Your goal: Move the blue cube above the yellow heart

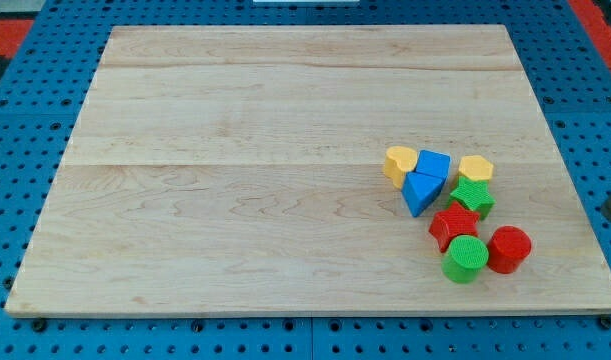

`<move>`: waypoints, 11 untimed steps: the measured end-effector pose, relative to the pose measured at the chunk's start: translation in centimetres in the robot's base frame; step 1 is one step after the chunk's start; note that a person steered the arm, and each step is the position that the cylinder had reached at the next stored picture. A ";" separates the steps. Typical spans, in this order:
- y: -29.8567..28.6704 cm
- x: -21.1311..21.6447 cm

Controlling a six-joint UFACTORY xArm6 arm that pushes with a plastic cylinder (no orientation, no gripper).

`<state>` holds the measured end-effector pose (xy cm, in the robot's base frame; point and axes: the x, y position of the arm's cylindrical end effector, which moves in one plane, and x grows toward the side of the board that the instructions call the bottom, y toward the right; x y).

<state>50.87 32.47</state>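
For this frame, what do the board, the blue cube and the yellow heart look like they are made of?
The pale wooden board looks like glued planks: grain lines and lengthwise seams show, with a soft sheen. The blue cube block and yellow heart block look like painted wood or moulded plastic, which one I cannot tell: solid, even colour, no grain, mostly matte. My tip is not clearly in view.

You are looking at a pale wooden board (pixel 285 200) whose jointed planks are showing fine grain and giving off a soft satin sheen. The small coloured blocks, such as the blue cube (pixel 434 163), yellow heart (pixel 399 161) and red cylinder (pixel 509 248), are looking like smooth, matt plastic. Around the board, a blue perforated base (pixel 45 90) is showing a flat, dull finish.
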 end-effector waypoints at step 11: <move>-22.4 -9.1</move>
